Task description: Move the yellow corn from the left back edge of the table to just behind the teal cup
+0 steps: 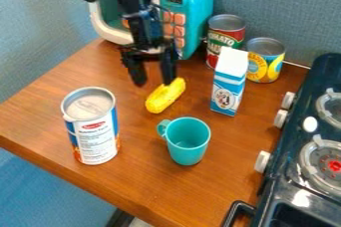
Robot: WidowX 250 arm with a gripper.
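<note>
I'm seeing the yellow corn [165,96] lying on its long side on the brown table [150,188]. The black gripper [153,76] is hanging by 1 end, its 2 fingers standing apart, holding nothing. Nearby, the teal cup [188,144] and milk box [228,84] are standing up, their flat bottoms probably keeping them steady.

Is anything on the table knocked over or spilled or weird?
No, nothing stands out. The teal mug, milk carton, tall can, red-labelled can and yellow-labelled can all stand upright. The toy corn lies near the end effector. I see no spill.
</note>
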